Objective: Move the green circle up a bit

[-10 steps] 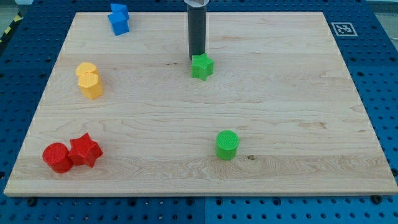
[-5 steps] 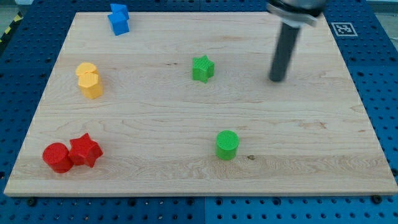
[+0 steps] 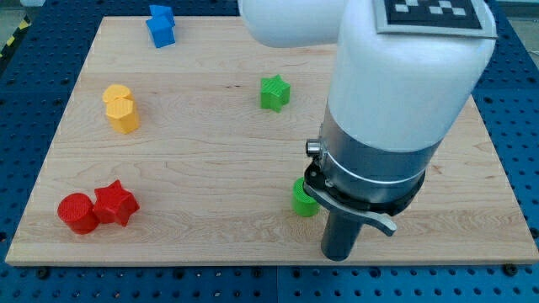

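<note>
The green circle (image 3: 301, 199) stands low on the wooden board (image 3: 194, 160), right of the middle, and the arm's body hides its right half. My tip (image 3: 340, 256) rests on the board near the bottom edge, just below and to the right of the green circle, a small gap apart. The green star (image 3: 274, 92) sits well above the circle, in the upper middle.
A blue block (image 3: 160, 25) lies at the top left. Two yellow blocks (image 3: 120, 108) stand at the left. A red circle (image 3: 77, 212) and red star (image 3: 114, 204) touch at the bottom left. The large white arm body (image 3: 396, 76) hides the board's right part.
My tip has moved from beside the green star, across to the right, then down to the board's bottom edge below the green circle. No block has moved.
</note>
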You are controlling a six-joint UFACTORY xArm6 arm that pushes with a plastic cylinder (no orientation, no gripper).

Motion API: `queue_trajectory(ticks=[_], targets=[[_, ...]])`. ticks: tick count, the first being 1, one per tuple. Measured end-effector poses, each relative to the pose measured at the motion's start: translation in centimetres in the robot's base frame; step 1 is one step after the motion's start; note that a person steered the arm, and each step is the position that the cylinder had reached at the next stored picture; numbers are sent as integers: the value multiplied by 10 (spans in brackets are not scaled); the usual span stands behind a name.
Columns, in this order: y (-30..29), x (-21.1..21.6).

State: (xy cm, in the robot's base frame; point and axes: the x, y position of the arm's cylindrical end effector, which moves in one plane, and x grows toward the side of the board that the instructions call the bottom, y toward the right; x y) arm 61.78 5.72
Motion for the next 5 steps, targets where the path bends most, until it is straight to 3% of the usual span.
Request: queue_trajectory(ticks=[5], targets=[[-7, -50]])
